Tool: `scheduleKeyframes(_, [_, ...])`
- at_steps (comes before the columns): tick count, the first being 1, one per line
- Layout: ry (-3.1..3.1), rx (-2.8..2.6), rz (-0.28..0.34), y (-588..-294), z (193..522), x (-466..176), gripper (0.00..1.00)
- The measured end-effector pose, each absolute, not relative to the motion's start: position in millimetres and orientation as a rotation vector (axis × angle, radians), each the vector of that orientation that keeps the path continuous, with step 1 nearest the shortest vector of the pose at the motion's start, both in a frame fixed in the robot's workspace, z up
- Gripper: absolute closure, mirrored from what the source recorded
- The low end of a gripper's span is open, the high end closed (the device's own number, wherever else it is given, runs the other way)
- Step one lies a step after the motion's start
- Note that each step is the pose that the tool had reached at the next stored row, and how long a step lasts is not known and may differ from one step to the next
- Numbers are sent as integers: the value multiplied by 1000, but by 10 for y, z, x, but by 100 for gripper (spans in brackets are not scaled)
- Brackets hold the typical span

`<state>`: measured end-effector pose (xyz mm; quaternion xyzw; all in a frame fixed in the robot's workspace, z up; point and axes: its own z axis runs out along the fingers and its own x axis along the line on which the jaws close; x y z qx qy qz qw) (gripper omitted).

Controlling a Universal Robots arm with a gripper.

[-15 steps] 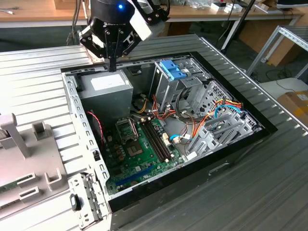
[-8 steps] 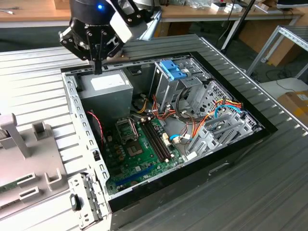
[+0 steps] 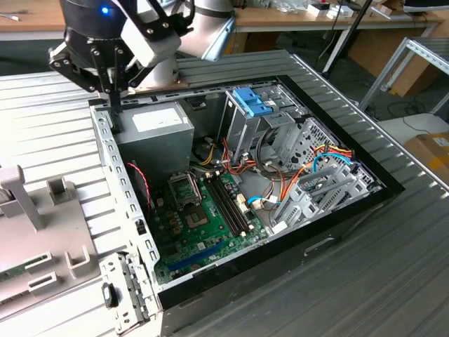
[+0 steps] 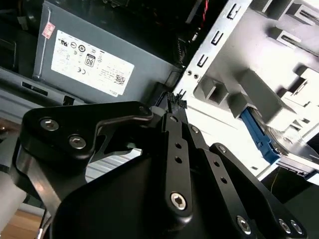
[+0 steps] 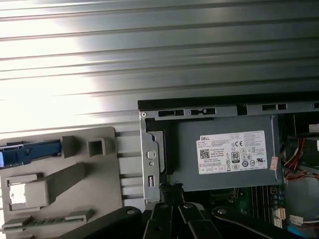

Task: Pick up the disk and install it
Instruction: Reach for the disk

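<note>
In the exterior view the gripper (image 3: 114,105) hangs over a corner of the open computer case (image 3: 112,165), just beside the power-supply box (image 3: 154,137). Its fingers are pressed together with nothing between them. The grey holder (image 3: 42,232) stands outside the case at the exterior view's left, cut off by the picture's edge.

In the second wrist view the disk (image 4: 260,142) shows as a blue plastic side frame with a sliver of silver metal behind it, seated in the grey holder. The holder's blocks hide most of it and its label cannot be made out. It lies well apart from the closed fingertips, beyond the case wall.

In the first wrist view the disk (image 5: 32,151) is a blue strip on the holder, cut by the border. It lies well apart from the gripper (image 5: 174,186), which is at the case corner.
</note>
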<state>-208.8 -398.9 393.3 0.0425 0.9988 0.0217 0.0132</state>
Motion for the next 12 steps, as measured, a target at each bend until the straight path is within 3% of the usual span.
scheduleKeyframes(12, [3111, 139, 67, -3989, 3933, -2670, 89])
